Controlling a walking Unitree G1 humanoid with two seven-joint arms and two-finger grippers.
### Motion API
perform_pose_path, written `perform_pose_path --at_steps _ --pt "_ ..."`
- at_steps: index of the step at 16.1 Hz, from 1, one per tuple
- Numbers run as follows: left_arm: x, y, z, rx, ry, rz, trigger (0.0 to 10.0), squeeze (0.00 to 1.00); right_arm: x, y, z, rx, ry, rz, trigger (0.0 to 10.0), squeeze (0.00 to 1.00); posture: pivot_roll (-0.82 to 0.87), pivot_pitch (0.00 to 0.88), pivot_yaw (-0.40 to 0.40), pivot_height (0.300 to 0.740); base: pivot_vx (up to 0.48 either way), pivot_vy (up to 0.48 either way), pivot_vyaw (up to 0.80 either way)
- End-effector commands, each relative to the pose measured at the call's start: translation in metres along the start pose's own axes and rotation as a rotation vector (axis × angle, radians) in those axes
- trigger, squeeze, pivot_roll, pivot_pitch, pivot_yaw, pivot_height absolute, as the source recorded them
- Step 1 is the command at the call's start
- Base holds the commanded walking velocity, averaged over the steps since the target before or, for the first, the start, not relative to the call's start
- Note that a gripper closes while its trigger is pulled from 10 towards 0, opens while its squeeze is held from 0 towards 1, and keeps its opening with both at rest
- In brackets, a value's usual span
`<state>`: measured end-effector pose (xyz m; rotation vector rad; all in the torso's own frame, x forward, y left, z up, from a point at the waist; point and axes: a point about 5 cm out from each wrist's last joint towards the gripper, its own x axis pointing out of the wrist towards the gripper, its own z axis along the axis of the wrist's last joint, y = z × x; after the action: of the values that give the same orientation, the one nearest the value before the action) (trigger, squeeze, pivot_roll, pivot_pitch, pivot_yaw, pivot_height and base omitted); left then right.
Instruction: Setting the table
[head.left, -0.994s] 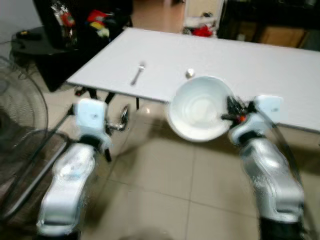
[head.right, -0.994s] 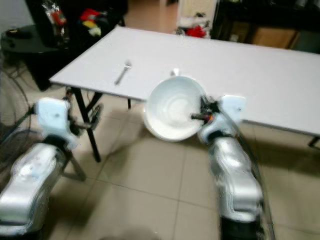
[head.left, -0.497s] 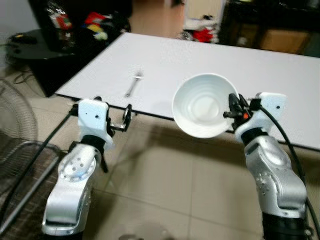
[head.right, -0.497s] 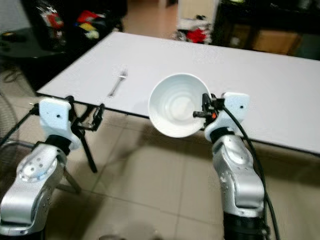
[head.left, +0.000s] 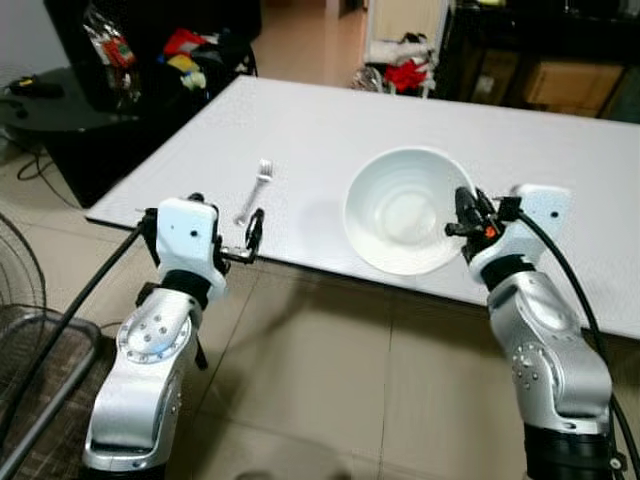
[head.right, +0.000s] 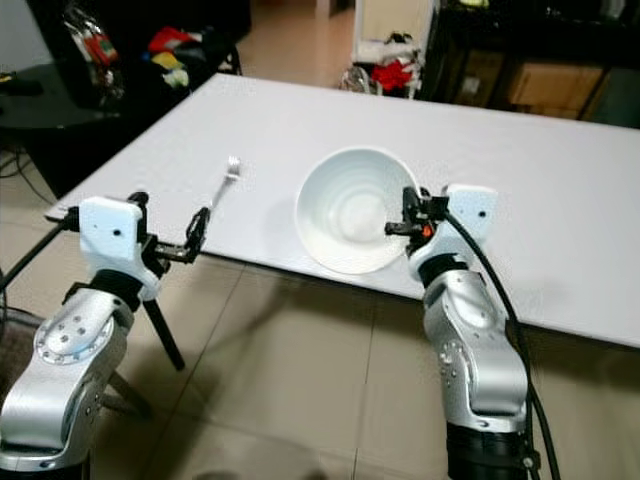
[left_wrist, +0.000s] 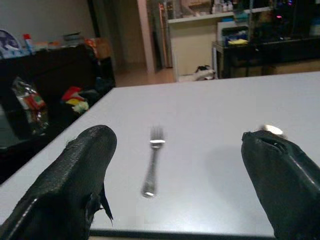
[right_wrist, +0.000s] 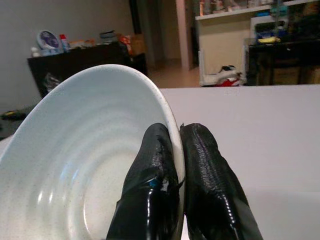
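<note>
One white bowl (head.left: 403, 210), tilted mouth toward the robot, is pinched at its rim by the right end effector (head.left: 463, 215).

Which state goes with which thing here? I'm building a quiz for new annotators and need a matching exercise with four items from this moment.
Things:
1. bowl
2. fork
3. left gripper
4. right gripper

States:
A. open, at the table's near edge, holding nothing
B. lying flat on the white table, touched by nothing
C. shut on a rim, one finger inside and one outside
D. white, held tilted over the table's near side

Pairs: 1-D, 2-B, 3-A, 4-C
</note>
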<state>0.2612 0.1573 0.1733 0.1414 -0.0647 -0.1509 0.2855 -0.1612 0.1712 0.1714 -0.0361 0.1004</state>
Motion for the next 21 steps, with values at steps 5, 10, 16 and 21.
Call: perform_pose_path --at_steps 5,10,16,21 --pt "0.0 0.005 0.0 0.012 0.007 0.012 10.0 0.0 0.002 0.01 0.008 0.018 -0.035 0.04 10.0 0.0 0.07 0.0 0.008 0.74 0.426 0.0 0.0" --pt "-0.001 0.005 0.0 0.014 0.005 0.011 10.0 0.0 0.002 0.011 0.008 0.019 -0.034 0.046 10.0 0.0 0.07 0.0 0.003 0.74 0.429 0.0 0.0" --pt "-0.002 0.006 0.0 0.019 0.003 0.007 10.0 0.0 0.004 0.013 0.007 0.038 -0.034 0.056 10.0 0.0 0.08 0.0 -0.001 0.74 0.428 0.0 0.0" --pt "-0.004 0.009 0.001 0.034 0.001 0.011 10.0 0.0 0.009 0.02 0.007 0.023 -0.015 0.101 10.0 0.0 0.09 0.0 -0.005 0.74 0.426 0.0 0.48"
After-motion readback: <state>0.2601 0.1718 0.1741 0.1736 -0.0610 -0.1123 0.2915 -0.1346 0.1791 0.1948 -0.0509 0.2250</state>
